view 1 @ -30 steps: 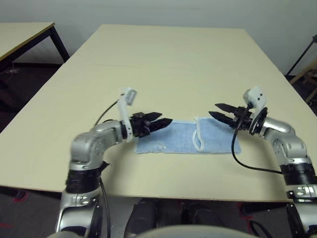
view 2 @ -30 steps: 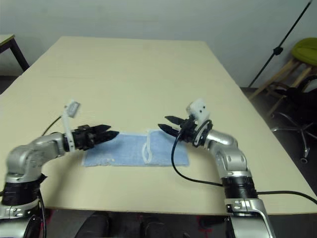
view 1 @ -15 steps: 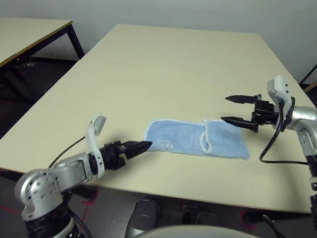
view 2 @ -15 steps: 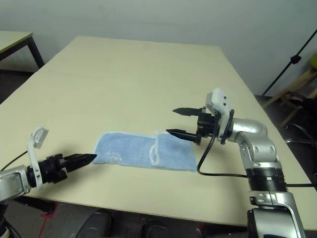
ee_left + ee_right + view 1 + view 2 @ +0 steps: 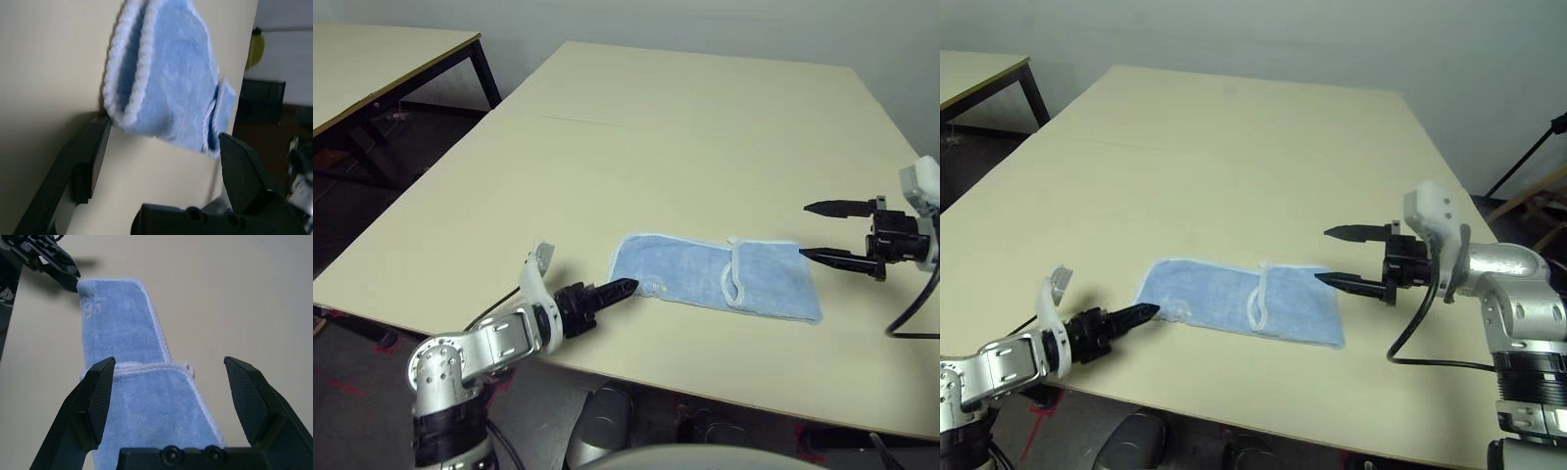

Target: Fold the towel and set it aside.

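From your head cameras, the towel (image 5: 717, 285) lies flat as a long folded strip near the front edge of the pale counter (image 5: 685, 127). A white-edged flap overlaps it toward its 3 o'clock end. Your left tool (image 5: 613, 291) sits at the towel's 9 o'clock end, tips right at the cloth; you cannot tell the gap from here. Your right tool (image 5: 1340, 257) hovers at the 3 o'clock end, spread wide, holding nothing.

From your left wrist, its fingers (image 5: 80, 156) stand wide apart, the towel's stitched corner between them.

From your right wrist, wide fingers (image 5: 100, 391) frame the towel's flap.
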